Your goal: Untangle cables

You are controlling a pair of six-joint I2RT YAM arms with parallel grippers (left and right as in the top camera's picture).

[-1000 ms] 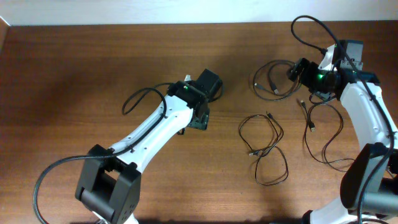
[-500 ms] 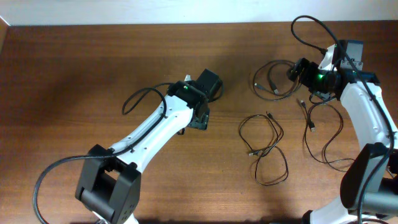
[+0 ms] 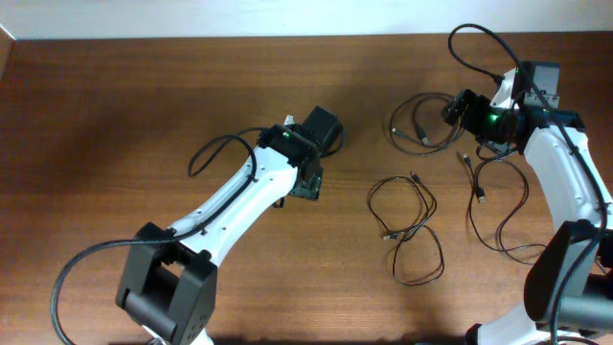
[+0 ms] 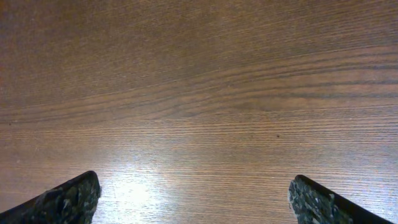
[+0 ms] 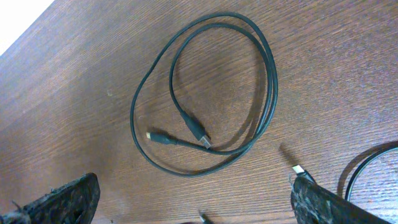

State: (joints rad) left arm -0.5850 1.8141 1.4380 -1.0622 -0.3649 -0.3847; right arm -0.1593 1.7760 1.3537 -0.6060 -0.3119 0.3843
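Three thin black cables lie on the right half of the wooden table. A coiled one (image 3: 414,126) lies just left of my right gripper (image 3: 453,108). A looped one (image 3: 407,228) lies mid-right. A third (image 3: 498,206) trails near the right arm. In the right wrist view the coiled cable (image 5: 205,93) lies ahead of the open, empty jaws (image 5: 193,184), and a silvery plug tip (image 5: 300,170) sits by the right finger. My left gripper (image 3: 308,184) is open and empty over bare wood (image 4: 193,186), well left of the cables.
The arms' own thicker black wires (image 3: 215,151) loop near the left arm and above the right wrist (image 3: 479,43). The table's far edge meets a white wall (image 3: 239,17). An arc of another cable (image 5: 373,163) shows at the right wrist view's right edge.
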